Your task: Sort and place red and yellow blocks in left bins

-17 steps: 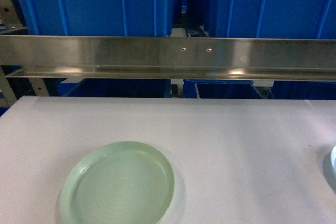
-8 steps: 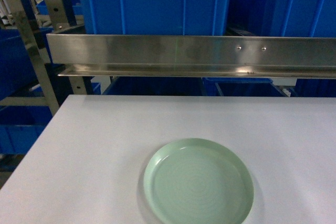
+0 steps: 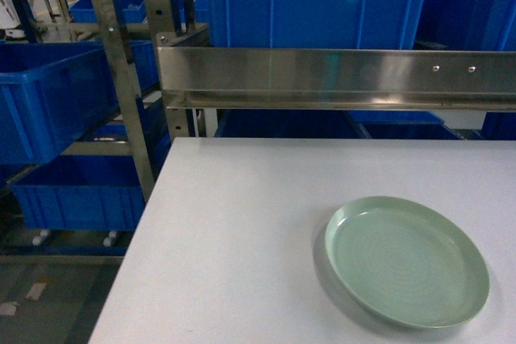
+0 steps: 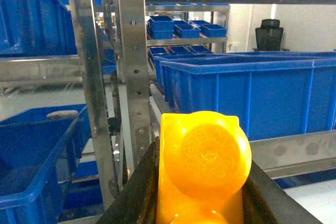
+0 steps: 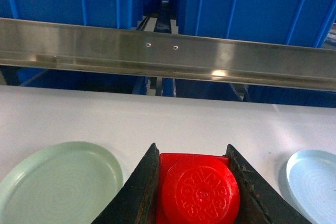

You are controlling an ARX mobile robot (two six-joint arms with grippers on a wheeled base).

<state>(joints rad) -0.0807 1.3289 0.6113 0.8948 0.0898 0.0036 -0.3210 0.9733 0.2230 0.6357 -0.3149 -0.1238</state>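
2 big blue crates [image 3: 48, 98] sit on the metal rack [image 3: 121, 78] at the left of the head view, one on a shelf and another [image 3: 76, 191] lower down near the floor. Behind the steel rail [image 3: 339, 78] more deep blue bins [image 3: 314, 2] fill the upper shelf. The left wrist view shows a further row of blue bins [image 4: 241, 95] on shelving, with smaller crates [image 4: 184, 27] far behind.

The white table [image 3: 242, 231] spreads across the lower head view, its left edge ending just beside the rack. A pale green plate [image 3: 407, 259] rests on it toward the right. In the right wrist view the same green plate [image 5: 58, 184] lies at the lower left and a light blue plate [image 5: 315, 182] at the lower right, well apart.

Neither arm shows in the head view. The left gripper [image 4: 202, 182] pinches the yellow block [image 4: 202, 166] between its dark fingers [image 4: 134, 192], held up in front of the rack. The right gripper [image 5: 191, 187] clamps the red block [image 5: 197, 190] between its fingers [image 5: 139, 187], above the table between the 2 plates.
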